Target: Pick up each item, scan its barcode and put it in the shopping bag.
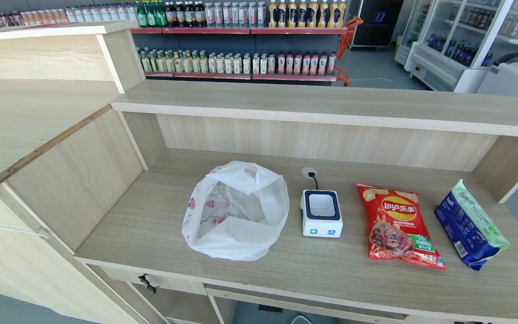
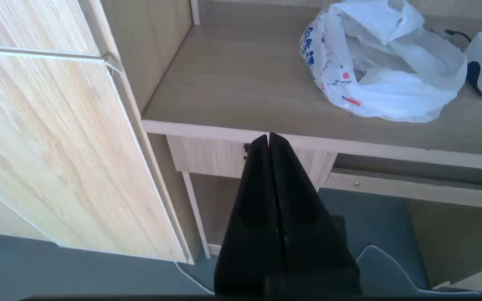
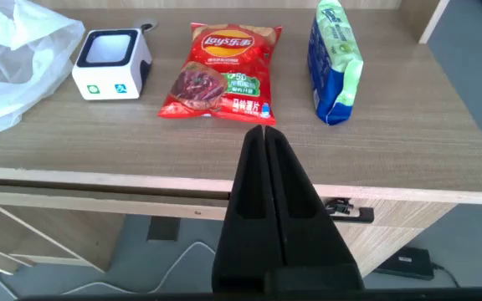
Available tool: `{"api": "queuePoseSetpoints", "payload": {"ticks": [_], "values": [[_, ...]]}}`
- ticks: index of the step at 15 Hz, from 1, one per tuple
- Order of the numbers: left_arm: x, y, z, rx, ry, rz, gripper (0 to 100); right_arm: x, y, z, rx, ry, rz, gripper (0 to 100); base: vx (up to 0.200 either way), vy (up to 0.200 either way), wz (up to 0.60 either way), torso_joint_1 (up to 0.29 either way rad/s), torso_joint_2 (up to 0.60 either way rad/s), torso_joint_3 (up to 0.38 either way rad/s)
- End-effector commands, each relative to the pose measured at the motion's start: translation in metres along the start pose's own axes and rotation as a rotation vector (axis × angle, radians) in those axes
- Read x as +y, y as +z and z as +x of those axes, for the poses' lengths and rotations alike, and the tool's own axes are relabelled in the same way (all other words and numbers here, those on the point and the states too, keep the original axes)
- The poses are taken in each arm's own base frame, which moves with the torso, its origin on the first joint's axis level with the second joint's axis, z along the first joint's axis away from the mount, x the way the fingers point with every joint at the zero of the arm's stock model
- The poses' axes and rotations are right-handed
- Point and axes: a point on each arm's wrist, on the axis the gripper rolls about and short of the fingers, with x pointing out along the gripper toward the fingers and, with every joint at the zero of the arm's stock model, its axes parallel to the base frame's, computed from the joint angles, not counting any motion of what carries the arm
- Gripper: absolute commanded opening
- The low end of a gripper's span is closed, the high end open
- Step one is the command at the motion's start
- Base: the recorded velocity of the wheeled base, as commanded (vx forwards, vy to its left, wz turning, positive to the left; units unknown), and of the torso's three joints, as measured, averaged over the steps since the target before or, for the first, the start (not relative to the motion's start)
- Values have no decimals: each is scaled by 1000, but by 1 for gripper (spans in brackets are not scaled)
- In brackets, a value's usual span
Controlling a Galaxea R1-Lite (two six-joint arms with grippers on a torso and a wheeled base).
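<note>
The surface (image 1: pixel 151 225) is a pale, wood-grain checkout counter recessed under a raised ledge (image 1: pixel 322 105) of the same laminate, with tall panels closing in the robot's left side. Beyond it, the room is a shop: red-edged shelves (image 1: pixel 241 63) lined with rows of bottled drinks, and glass-door coolers (image 1: pixel 457 40) on the right.

Four things lie in a row on the surface. Leftmost is the shopping bag (image 1: pixel 236 211), thin, crinkled white plastic with small red prints and its mouth gaping open. Just beside it is the barcode scanner (image 1: pixel 321 213), a white rounded box with a dark-framed window on top and a black cable (image 1: pixel 315 181) running to a grommet behind. Next comes a flat, glossy red bag of chips (image 1: pixel 396 227), then a soft blue-and-green pack (image 1: pixel 470 225) farthest right.

The left gripper (image 2: pixel 268 138), its black fingers pressed together, is off the front edge near the bag. The right gripper (image 3: pixel 263 130), likewise closed on nothing, is at the front edge before the chips.
</note>
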Motion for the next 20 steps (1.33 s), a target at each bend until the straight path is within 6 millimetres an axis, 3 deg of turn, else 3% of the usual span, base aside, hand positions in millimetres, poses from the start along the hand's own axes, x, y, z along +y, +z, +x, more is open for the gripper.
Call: {"api": "queuePoseSetpoints", "payload": {"ticks": [1,3,4,5,6,7,9,12,13,16,19,20], "values": [[0,0,0,1,0,0,0,0,0,0,-4,3,-33,0,0,0,0,0,0,0],[0,0,0,1,0,0,0,0,1,1,12,1,-30,0,0,0,0,0,0,0],[0,0,0,-1,0,0,0,0,10,0,-6,6,-31,0,0,0,0,0,0,0],[0,0,0,1,1,0,0,-1,59,8,17,35,0,0,0,0,0,0,0,0],[0,0,0,-1,1,0,0,0,95,30,60,44,77,0,0,0,0,0,0,0],[0,0,0,1,0,0,0,1,116,50,71,59,76,0,0,0,0,0,0,0],[0,0,0,-1,1,0,0,4,136,77,80,107,41,0,0,0,0,0,0,0],[0,0,0,1,0,0,0,7,150,108,71,128,-4,0,0,0,0,0,0,0],[0,0,0,1,1,0,0,7,152,113,60,128,-8,100,0,0,0,0,0,0],[0,0,0,1,0,0,0,2,148,131,106,67,-17,100,0,0,0,0,0,0],[0,0,0,1,0,0,0,-7,142,165,180,-6,-10,100,0,0,0,0,0,0],[0,0,0,1,-2,0,0,-16,143,191,228,-51,-8,100,0,0,0,0,0,0]]}}
